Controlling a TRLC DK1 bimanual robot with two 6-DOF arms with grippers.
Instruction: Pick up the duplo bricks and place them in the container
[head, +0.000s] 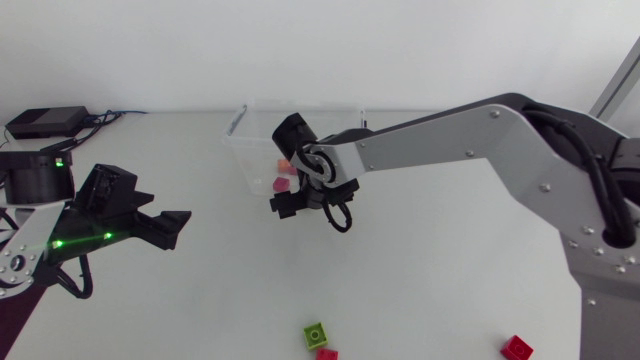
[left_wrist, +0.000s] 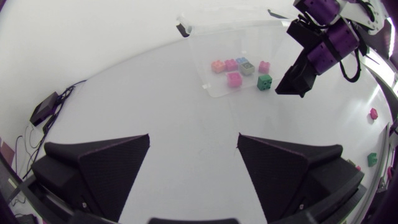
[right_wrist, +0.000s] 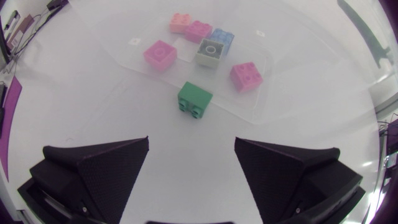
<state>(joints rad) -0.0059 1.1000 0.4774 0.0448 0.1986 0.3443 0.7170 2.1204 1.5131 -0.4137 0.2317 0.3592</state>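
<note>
Duplo bricks (left_wrist: 231, 79) lie just ahead of the right gripper (right_wrist: 191, 142). Its two wedge fingers stand wide apart, with nothing between them and nothing touching them. Nearest the fingertips is a green brick (right_wrist: 194, 99), tipped so its studs face sideways. It sits at the near edge of the clear container's (head: 245, 150) floor; I cannot tell whether it is inside the wall or just outside it.

Six more bricks rest inside, beyond the green one. A pink brick (right_wrist: 245, 75) is closest. A grey brick (right_wrist: 209, 52) comes next, with a blue brick (right_wrist: 222, 38) touching it behind. Farther on are a magenta brick (right_wrist: 199, 30) and a peach brick (right_wrist: 181, 23), side by side. A second pink brick (right_wrist: 160, 54) lies apart from the cluster.

From above, the right arm (head: 480, 140) enters at the right edge and reaches past the middle. Its gripper hangs over the container's near side in the upper middle of the frame.

The left gripper (left_wrist: 194, 135) is at the left of the frame, well apart from the container. Its fingers are also spread wide and hold nothing, over the bare table (head: 450, 270).

Three loose bricks are on the table along the lower edge. A lime brick (head: 316, 333) is at lower centre with a small red brick (head: 327, 354) against it. Another red brick (head: 517, 347) is at lower right.
</note>
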